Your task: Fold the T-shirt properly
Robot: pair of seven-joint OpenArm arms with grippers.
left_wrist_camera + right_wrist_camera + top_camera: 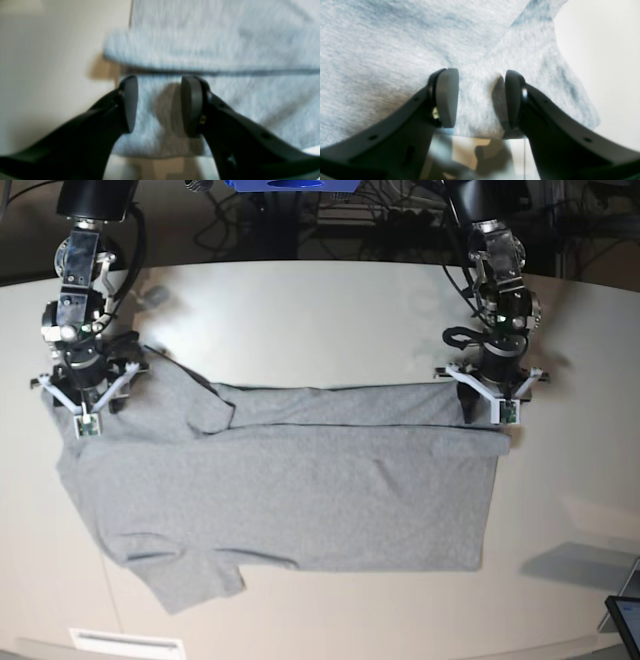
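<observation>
The heather-grey T-shirt (300, 490) lies flat on the table, plain side up, with its far long edge folded over toward the middle. One sleeve points to the front left. My left gripper (487, 402) stands over the shirt's far right corner. In the left wrist view its jaws (159, 82) are open, straddling grey cloth (225, 45) just below a rolled fold. My right gripper (90, 400) sits over the far left sleeve corner. The right wrist view shows it open (480, 75) with flat cloth (382, 50) between the pads (447, 97).
The cream table (300, 310) stretches behind the shirt. A dark screen corner (625, 620) pokes in at the front right. A white label (125, 643) lies at the front edge. Cables and frame hardware (380, 210) stand behind the table.
</observation>
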